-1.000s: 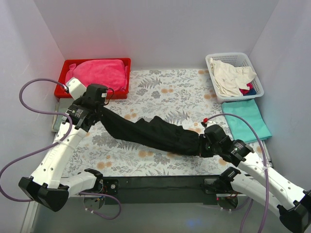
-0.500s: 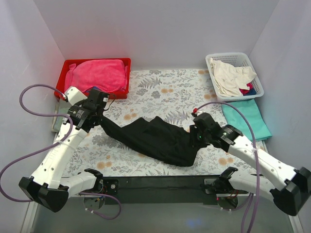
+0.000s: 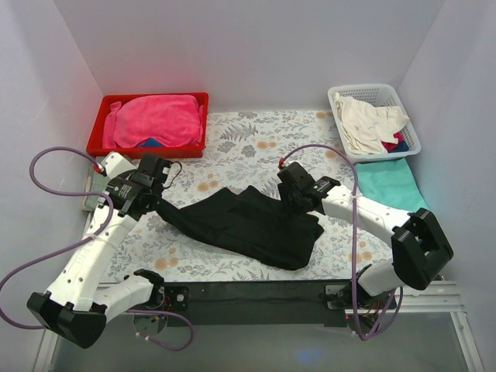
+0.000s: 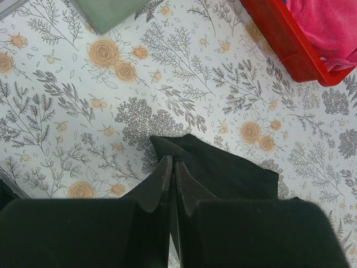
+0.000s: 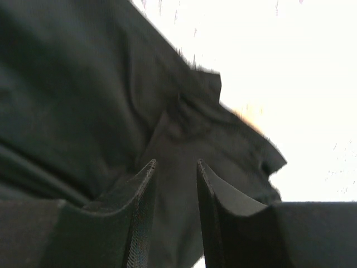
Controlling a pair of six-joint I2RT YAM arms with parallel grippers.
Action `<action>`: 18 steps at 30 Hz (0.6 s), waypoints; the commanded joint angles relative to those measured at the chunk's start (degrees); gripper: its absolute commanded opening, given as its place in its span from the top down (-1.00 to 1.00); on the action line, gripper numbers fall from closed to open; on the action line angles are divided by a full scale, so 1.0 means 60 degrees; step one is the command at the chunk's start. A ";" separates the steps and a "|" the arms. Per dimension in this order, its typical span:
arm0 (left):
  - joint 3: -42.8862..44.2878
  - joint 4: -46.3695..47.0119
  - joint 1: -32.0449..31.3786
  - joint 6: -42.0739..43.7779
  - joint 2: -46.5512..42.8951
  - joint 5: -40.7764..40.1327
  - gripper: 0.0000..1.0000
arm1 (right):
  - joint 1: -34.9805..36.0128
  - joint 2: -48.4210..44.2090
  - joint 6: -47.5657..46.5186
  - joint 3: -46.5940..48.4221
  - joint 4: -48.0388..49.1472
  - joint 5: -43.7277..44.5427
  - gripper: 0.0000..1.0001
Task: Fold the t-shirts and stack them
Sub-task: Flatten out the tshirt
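The black t-shirt (image 3: pixel 240 225) lies bunched and partly doubled over on the flowered table (image 3: pixel 256 147) at the middle front. My left gripper (image 3: pixel 157 204) is shut on its left end; in the left wrist view the fingers (image 4: pixel 172 162) pinch black cloth (image 4: pixel 223 173) well above the table. My right gripper (image 3: pixel 292 203) is over the shirt's right part with its jaws a little apart. In the right wrist view (image 5: pixel 175 163) black cloth (image 5: pixel 83 84) lies beyond the gap, not pinched. The teal t-shirt (image 3: pixel 391 190) lies folded at the right edge.
A red bin (image 3: pixel 155 120) with pink cloth stands at the back left, its corner showing in the left wrist view (image 4: pixel 290 44). A white basket (image 3: pixel 376 116) of cream clothes stands at the back right. A grey-green pad (image 3: pixel 89 194) lies at the left edge.
My right gripper has swung from the front right inward and farther back, carrying the shirt's right end over; the stretched shirt is now bunched. The right jaws now stand apart. The left gripper shifted slightly nearer.
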 commanded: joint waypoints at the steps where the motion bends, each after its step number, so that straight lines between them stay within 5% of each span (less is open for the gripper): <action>1: -0.0048 0.0030 0.0029 -0.0064 -0.0221 0.0031 1.00 | -0.0121 0.0497 -0.0416 0.0515 0.0735 0.0537 0.18; 14: 0.0025 -0.0028 0.0029 0.0258 -0.0514 -0.0086 1.00 | -0.0678 0.1656 -0.0578 0.0677 0.1044 -0.0400 -0.08; 18: 0.0025 0.0001 0.0029 0.0316 -0.0587 -0.0116 1.00 | -0.0678 0.1349 -0.0461 0.0443 0.0912 -0.0605 0.32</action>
